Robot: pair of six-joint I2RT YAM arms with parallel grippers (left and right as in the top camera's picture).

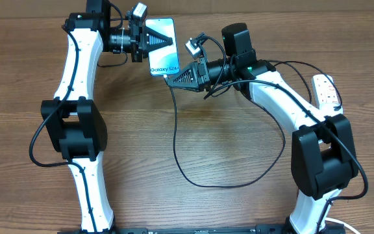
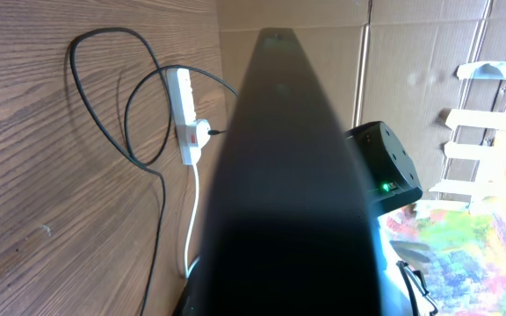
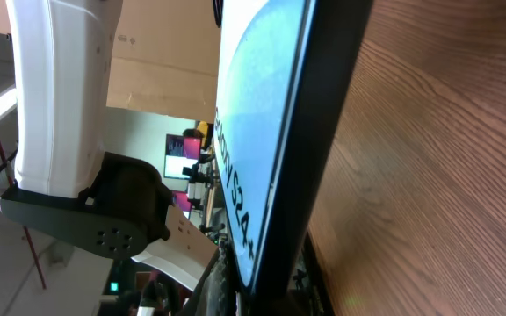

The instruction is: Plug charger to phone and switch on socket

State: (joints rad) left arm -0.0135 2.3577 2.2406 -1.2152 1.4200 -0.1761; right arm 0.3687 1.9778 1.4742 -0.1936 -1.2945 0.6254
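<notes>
The phone [image 1: 165, 58], cyan screen reading "Galaxy S24", is held off the table at the back. My left gripper [image 1: 156, 40] is shut on its upper part. My right gripper [image 1: 173, 78] is at the phone's bottom end, shut on the charger's plug tip. The charger's black cable [image 1: 180, 162] hangs from there, loops over the table and runs to the white socket strip [image 1: 328, 90] at the far right. In the left wrist view the phone's dark body [image 2: 288, 175] hides the fingers; the socket [image 2: 186, 114] and cable [image 2: 139, 149] show behind. In the right wrist view the phone [image 3: 257, 132] is seen at a slant.
The wooden table [image 1: 226, 130] carries the cable loop in the middle. The socket's thick white cord [image 2: 191, 211] runs off along the table. Cardboard walls [image 2: 411, 53] stand behind the table. My left arm's white link [image 3: 60, 88] is close to the phone.
</notes>
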